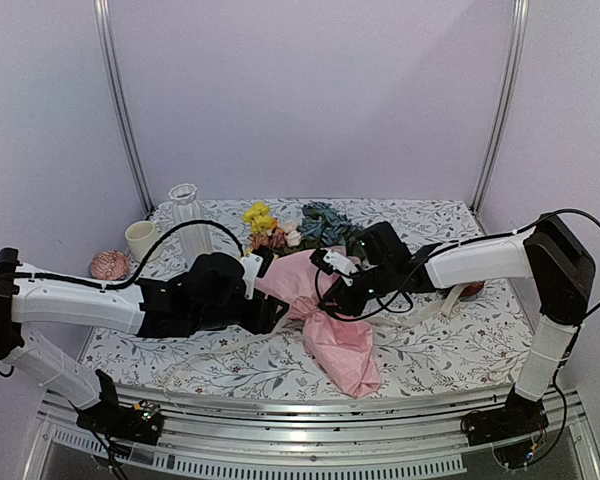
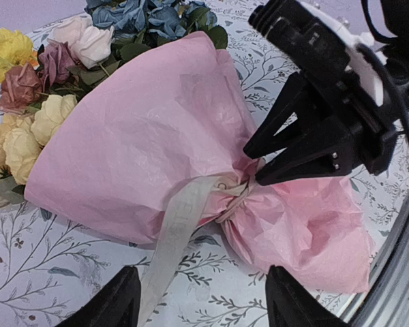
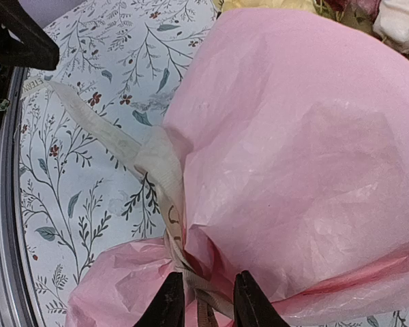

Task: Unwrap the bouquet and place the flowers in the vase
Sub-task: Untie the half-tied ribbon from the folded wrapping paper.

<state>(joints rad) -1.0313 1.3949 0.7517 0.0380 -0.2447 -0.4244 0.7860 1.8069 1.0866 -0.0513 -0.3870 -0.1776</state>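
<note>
**A:** Where did the bouquet (image 1: 292, 283) lie?

**B:** On its side at the middle of the bench (image 1: 450, 350), which wore a cloth printed with thin leafy sprigs. The flowers (image 1: 275, 235) pointed toward eleven o'clock and the gathered paper tail toward five.

**A:** And the wrapping?

**B:** Crinkled pale pink wrapping paper (image 2: 136, 136), thin and matte. It swelled into a cone round the stems and was pinched to a waist by a flat cream ribbon (image 2: 174, 225). Below the knot it flared into a rumpled skirt.

**A:** The blooms?

**B:** Soft-petalled roses in yellow, cream and dusty pink, with blue-teal clusters on their one o'clock side.

**A:** The right claw (image 3: 203, 294)?

**B:** It reached in from three o'clock. Its tapered black fingers (image 3: 170, 303) were drawn narrow on either side of the knot, with a strand of ribbon between them. Whether they pressed it, I could not tell.

**A:** The left claw (image 2: 203, 286)?

**B:** It gaped wide, coming from nine o'clock and facing the waist of the bouquet. One loose ribbon tail ran down between its wide-set fingers.

**A:** The vase (image 1: 187, 222)?

**B:** Upright at ten o'clock of the bouquet and apart from it. It was tall, slim and white, ribbed lengthwise, with a flared rim. A short cream mug (image 1: 140, 238) stood just beside it at eight o'clock, with a wrinkled pink ball (image 1: 108, 264) beyond that.
</note>
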